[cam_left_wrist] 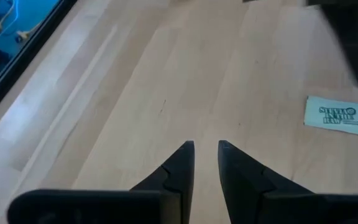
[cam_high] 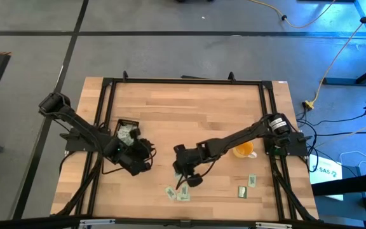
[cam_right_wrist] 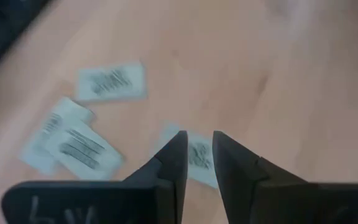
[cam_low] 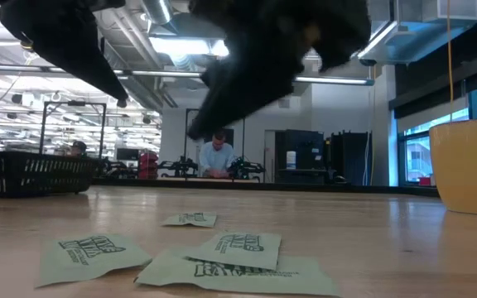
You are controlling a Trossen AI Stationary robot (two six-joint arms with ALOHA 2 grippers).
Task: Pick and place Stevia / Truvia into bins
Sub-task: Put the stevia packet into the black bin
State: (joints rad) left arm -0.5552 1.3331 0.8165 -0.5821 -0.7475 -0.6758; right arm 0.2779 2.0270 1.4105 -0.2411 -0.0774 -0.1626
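A wooden surface (cam_high: 189, 108) framed by black rails is seen from above, with both dark arms reaching inward over it. The left arm is extended from the surface's left edge, and its left hand (cam_high: 140, 164) is held above bare wood just beside the black bin (cam_high: 121, 124), on the side nearer the front edge. In the left wrist view the left hand's fingers (cam_left_wrist: 178, 167) are shown parted by a narrow gap with nothing between them, bare wood below, and one sachet (cam_left_wrist: 340, 116) lying apart to the side. The right arm is stretched from the right edge toward the middle, and its right hand (cam_high: 191, 180) is poised just above the cluster of Stevia sachets (cam_high: 177, 193) near the front edge. In the right wrist view the right hand's fingers (cam_right_wrist: 174, 160) are likewise seen a narrow slit apart and empty, with one sachet (cam_right_wrist: 197, 155) lying directly beneath the tips; whether it is touched cannot be told. Several pale green sachets (cam_high: 127, 132) are already lying in the bin. A yellow cup (cam_high: 244, 150) is standing under the right arm, near the right edge. Two further sachets (cam_high: 251, 180) (cam_high: 241, 191) are lying apart toward the front right. In the low view, sachets (cam_low: 230, 248) are spread flat on the wood, and a person (cam_low: 216, 157) is seen in the room beyond.
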